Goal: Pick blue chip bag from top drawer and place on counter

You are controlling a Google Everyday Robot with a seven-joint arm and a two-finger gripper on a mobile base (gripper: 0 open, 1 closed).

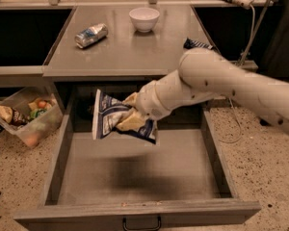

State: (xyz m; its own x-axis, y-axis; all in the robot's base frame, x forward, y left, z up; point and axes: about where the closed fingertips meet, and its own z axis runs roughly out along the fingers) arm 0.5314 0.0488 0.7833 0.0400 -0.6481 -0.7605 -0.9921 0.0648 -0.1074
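My gripper (130,115) is shut on the blue chip bag (111,120), a crumpled dark-blue and white foil bag. It holds the bag in the air above the open top drawer (137,165), just below the front edge of the counter (130,47). The bag hangs to the left of the fingers. The white arm reaches in from the right and covers part of the counter's right side. The drawer's floor below the bag is bare with a shadow on it.
On the counter lie a crushed silver-blue can (91,35), a white bowl (144,19) and a dark-blue bar wrapper (196,44), partly behind the arm. A clear bin of snacks (25,118) stands on the floor at left. The drawer handle (141,224) is at the front.
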